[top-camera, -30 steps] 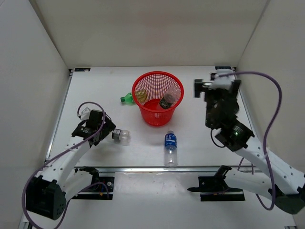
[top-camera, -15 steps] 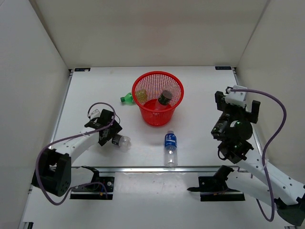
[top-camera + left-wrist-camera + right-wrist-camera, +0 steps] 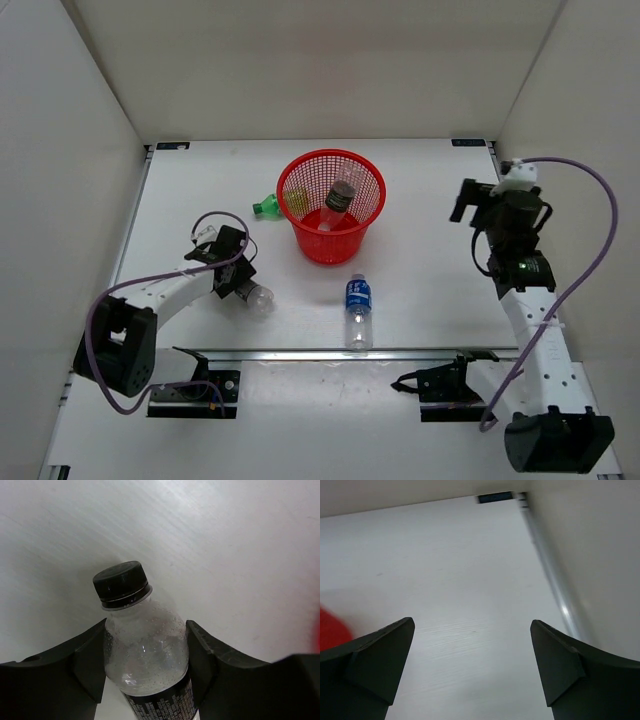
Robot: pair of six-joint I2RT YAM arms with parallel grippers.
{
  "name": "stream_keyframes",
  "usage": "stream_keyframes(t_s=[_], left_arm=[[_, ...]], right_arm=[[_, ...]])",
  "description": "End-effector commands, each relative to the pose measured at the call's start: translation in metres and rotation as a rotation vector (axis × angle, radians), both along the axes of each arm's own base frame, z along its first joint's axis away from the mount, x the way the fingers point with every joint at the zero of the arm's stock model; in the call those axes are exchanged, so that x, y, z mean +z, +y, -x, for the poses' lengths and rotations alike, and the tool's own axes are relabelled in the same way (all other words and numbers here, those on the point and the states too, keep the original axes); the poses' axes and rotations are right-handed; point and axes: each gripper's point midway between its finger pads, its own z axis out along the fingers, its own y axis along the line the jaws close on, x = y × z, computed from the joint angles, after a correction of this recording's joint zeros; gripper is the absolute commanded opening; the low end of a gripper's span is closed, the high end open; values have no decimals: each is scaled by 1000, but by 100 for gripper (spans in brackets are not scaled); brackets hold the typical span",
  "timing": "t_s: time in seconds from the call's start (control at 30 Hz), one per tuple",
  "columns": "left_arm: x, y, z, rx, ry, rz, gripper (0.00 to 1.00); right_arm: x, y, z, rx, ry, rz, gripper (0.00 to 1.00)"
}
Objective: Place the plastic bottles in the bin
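Black left end effector [image 3: 241,287] now clamping dark-label bottle [image 3: 145,647], right arm [image 3: 530,312] withdrawn.

White desk [image 3: 200,190] with faint wood grain, boxed in by plain off-white panels: back wall [image 3: 320,60], left wall [image 3: 60,180], right wall [image 3: 585,90], all bare. A silver metal rail [image 3: 290,352] runs along the desk's near edge and a thin strip [image 3: 125,240] down its left side, with small black brackets [image 3: 172,146] at the two far corners. Light is even and diffuse from above, with short, soft shadows.
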Motion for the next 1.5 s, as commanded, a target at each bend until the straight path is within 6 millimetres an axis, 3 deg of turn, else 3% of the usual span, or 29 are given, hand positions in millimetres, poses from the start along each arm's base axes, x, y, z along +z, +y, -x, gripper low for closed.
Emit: stream_keyframes(t_s=[0.0,0.13,0.23,0.27,0.3,0.33,0.37,0.4,0.43,0.5,0.53,0.6,0.7,0.73,0.77,0.8,0.83,0.87,0.93,1.03,1.17,1.27,1.37,1.43,1.47], left_arm=[[46,-6,-28,-38,-102,-27,18],[101,10,-39,-31,-210,-58,19],[166,11,-50,-44,-370,-34,17],[192,10,-57,-52,-435,-43,18],[233,7,-63,-52,-531,-32,18],[266,-5,-69,-84,-602,-35,20],[281,-13,-74,-118,-639,-44,20],[316,-30,-77,-147,-728,-21,21],[325,-48,-79,-205,-755,-30,23],[373,-76,-90,-238,-882,9,23],[382,-95,-99,-279,-904,13,23],[387,-121,-112,-332,-903,20,23],[356,-164,-139,-411,-827,-2,28],[358,-171,-141,-429,-832,-4,33],[344,-179,-148,-442,-805,-17,38],[342,-187,-151,-463,-795,-12,40],[341,-193,-152,-477,-783,-11,49],[341,-196,-153,-494,-763,-15,73],[338,-201,-152,-515,-748,-26,99],[348,-197,-144,-516,-778,-20,99],[376,-177,-124,-517,-828,-11,98],[398,-143,-104,-475,-838,-69,99],[376,-87,-90,-380,-739,-159,99],[324,-47,-75,-326,-584,-207,99],[320,-20,-68,-252,-573,-213,99]], right_arm=[[12,59,1,166,-11,-40,100],[11,60,3,167,-3,-54,99],[13,47,8,157,-24,-109,100],[12,44,9,173,-28,-124,99],[13,42,11,174,-33,-137,99],[6,39,11,167,-15,-146,99],[4,37,13,164,-12,-146,99],[3,39,13,173,-7,-148,100],[-1,41,13,171,5,-152,99],[-11,54,14,205,39,-164,99],[-21,63,15,227,72,-171,99],[-32,81,20,256,111,-201,99],[-53,107,29,315,170,-202,99],[-56,117,34,342,181,-212,99],[-58,120,35,345,186,-217,99],[-62,130,39,380,207,-225,99],[-65,140,44,407,224,-239,99],[-69,147,47,422,245,-235,99],[-78,155,52,430,272,-228,99],[-83,163,59,452,291,-218,99],[-88,165,63,456,317,-213,99],[-89,173,69,487,332,-219,99],[-98,188,79,529,366,-227,100],[-106,205,88,565,396,-230,99],[-108,213,92,582,404,-241,99]])
